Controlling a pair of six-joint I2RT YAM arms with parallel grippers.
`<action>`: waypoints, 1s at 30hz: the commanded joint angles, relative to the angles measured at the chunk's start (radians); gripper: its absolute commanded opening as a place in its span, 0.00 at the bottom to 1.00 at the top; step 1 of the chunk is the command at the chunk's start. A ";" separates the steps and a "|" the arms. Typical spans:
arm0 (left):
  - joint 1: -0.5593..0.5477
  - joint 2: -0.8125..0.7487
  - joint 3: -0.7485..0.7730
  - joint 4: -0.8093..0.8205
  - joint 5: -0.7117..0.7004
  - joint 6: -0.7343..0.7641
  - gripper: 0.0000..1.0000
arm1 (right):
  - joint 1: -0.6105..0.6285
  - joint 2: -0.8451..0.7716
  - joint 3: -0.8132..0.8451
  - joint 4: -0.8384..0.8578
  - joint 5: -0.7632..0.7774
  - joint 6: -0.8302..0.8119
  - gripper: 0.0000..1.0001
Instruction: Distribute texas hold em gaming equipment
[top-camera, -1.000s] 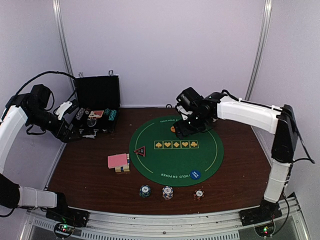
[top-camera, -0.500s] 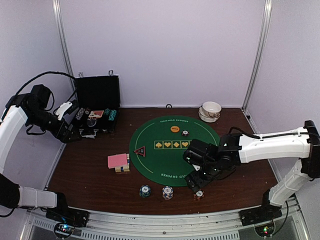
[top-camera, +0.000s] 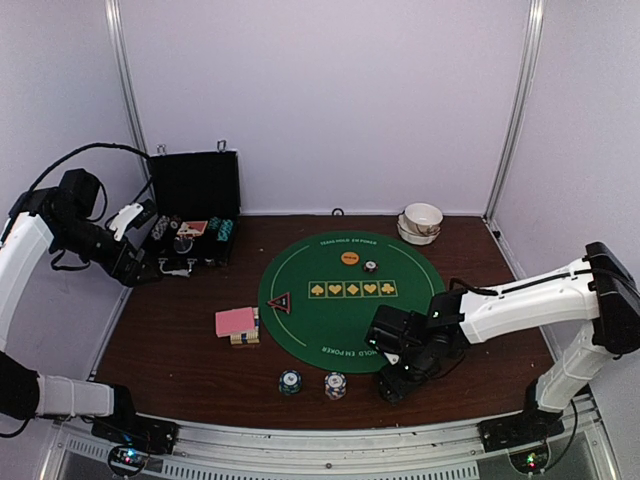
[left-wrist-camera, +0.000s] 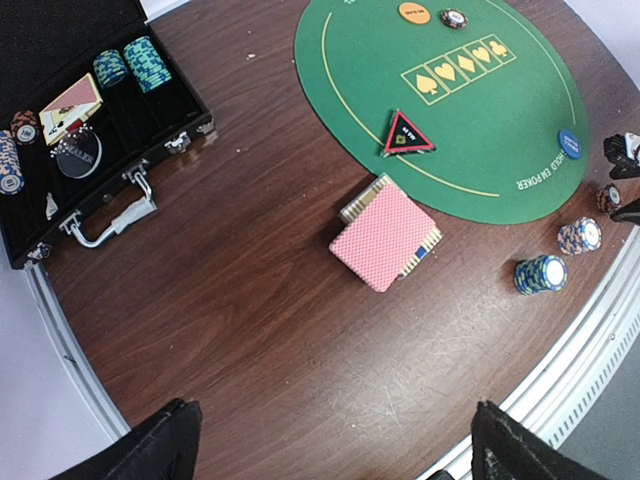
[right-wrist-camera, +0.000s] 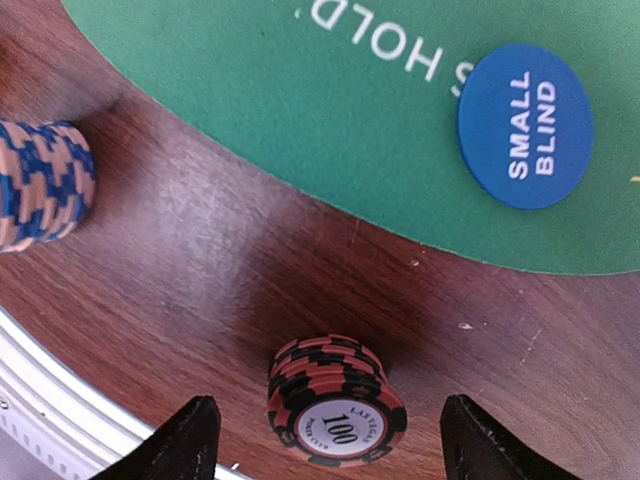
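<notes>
A red-and-black poker chip stack (right-wrist-camera: 335, 400) marked 100 stands on the wood near the table's front edge. My right gripper (right-wrist-camera: 330, 445) is open above it, one finger on each side, neither touching. In the top view this gripper (top-camera: 393, 381) hides that stack. The blue disc (right-wrist-camera: 525, 127) lies on the green mat (top-camera: 400, 320). Two more chip stacks (top-camera: 290, 381) (top-camera: 335, 384) stand along the front edge. The pink-backed cards (top-camera: 237, 322), triangular marker (top-camera: 279, 302), orange disc (top-camera: 349, 258) and a single chip (top-camera: 370, 266) are further back. My left gripper (left-wrist-camera: 335, 450) hangs open and empty.
The black case (top-camera: 190, 215) stands open at the back left with chips and cards inside, close to my left gripper (top-camera: 145, 262). White bowls (top-camera: 421, 222) are stacked at the back right. The metal rail (top-camera: 330, 440) runs just beyond the front chip stacks.
My right arm swung from the mat's far side to the front edge and dropped over the red-and-black stack. A single chip now shows beside the orange disc. The left arm stayed still.
</notes>
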 joint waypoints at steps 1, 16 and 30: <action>0.007 -0.015 0.000 0.003 -0.002 0.003 0.97 | 0.007 0.020 -0.024 0.037 -0.015 0.012 0.75; 0.007 -0.020 -0.003 0.001 -0.003 0.002 0.98 | 0.007 0.032 -0.011 0.022 0.014 0.005 0.52; 0.006 -0.025 -0.001 -0.005 0.001 0.002 0.98 | 0.007 0.017 0.054 -0.066 0.050 -0.023 0.24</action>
